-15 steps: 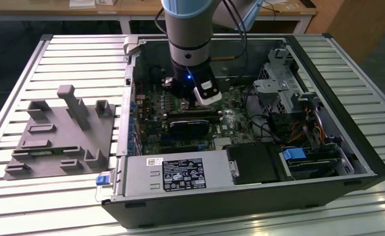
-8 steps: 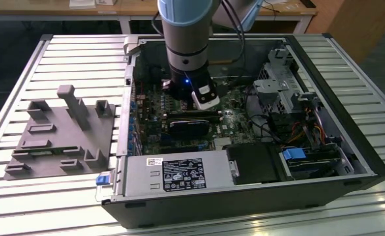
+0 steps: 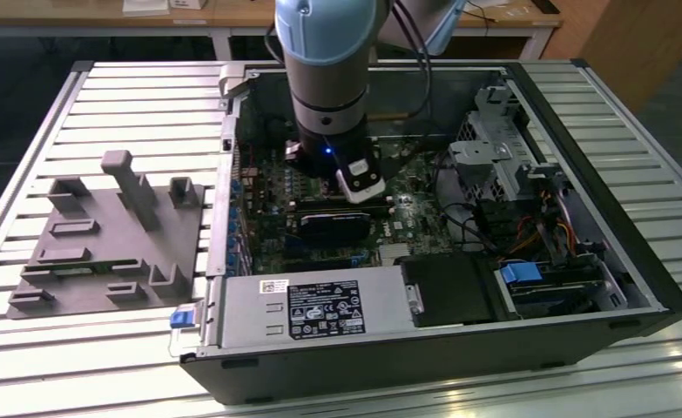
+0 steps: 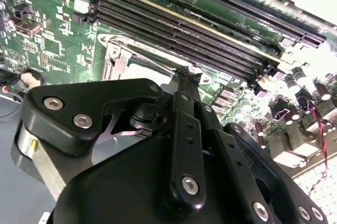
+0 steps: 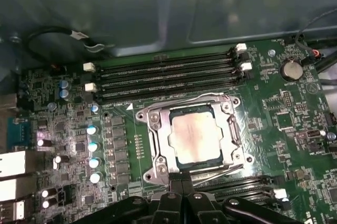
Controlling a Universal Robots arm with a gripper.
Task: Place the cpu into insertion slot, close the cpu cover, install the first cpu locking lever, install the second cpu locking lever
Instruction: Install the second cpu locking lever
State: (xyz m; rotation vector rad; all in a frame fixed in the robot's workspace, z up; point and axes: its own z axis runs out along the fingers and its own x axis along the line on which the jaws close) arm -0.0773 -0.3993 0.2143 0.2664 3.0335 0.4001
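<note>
Inside the square dark insertion slot [image 5: 192,138], the silver-grey cpu [image 5: 194,138] sits under its silvery cover [image 5: 158,153]; the black hand's [image 5: 181,186] fingers look together, and at six o'clock it risks scraping the socket.

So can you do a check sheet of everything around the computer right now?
Surface: slatted metal table under the open computer case.
Job's things: cpu sits in the insertion slot; cpu cover lies flat around it.
Clutter: grey plastic fixture tray on the exterior view's left.
End effector: right at the socket's edge; shut, holding nothing.
Cables: bundle inside the case.
Surroundings: wooden desk behind.
</note>
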